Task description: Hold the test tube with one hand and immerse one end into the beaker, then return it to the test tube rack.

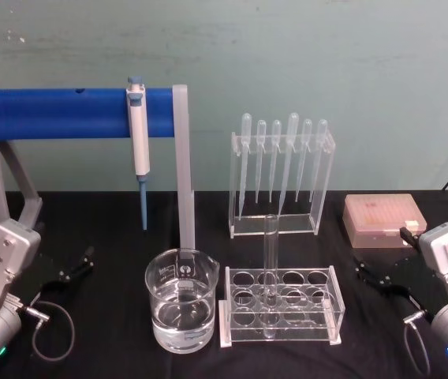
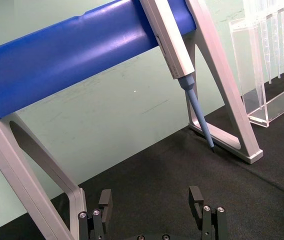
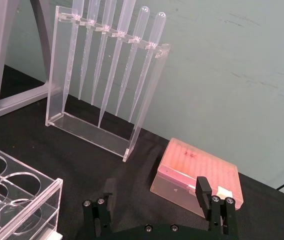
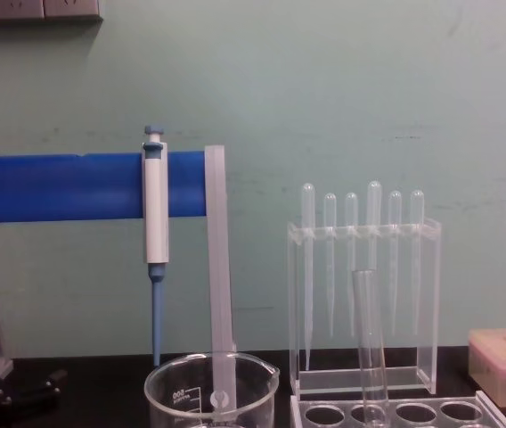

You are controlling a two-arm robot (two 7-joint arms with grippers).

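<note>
One test tube [image 1: 270, 264] stands upright in the rack [image 1: 336, 294], second column from the left. One beaker [image 1: 181, 304], part-filled with clear liquid, sits just left of the rack. Six pipettes [image 1: 292, 154] hang in a stand [image 1: 324, 185] behind; one pipettor [image 1: 139, 142] hangs on the blue bar [image 1: 58, 113]. Left pincer [image 1: 82, 262] and right pincer [image 1: 370, 272]: fingers spread, empty, low at opposite sides of the surface [image 1: 113, 233].

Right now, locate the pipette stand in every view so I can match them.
Head: pipette stand right of centre, behind the tube rack.
Left wrist: stand beyond the frame leg and pipettor.
Right wrist: stand between frame leg and pink box.
Chest: stand right of centre, behind the test tube.
Shared landmark: the grey frame leg beside it.
</note>
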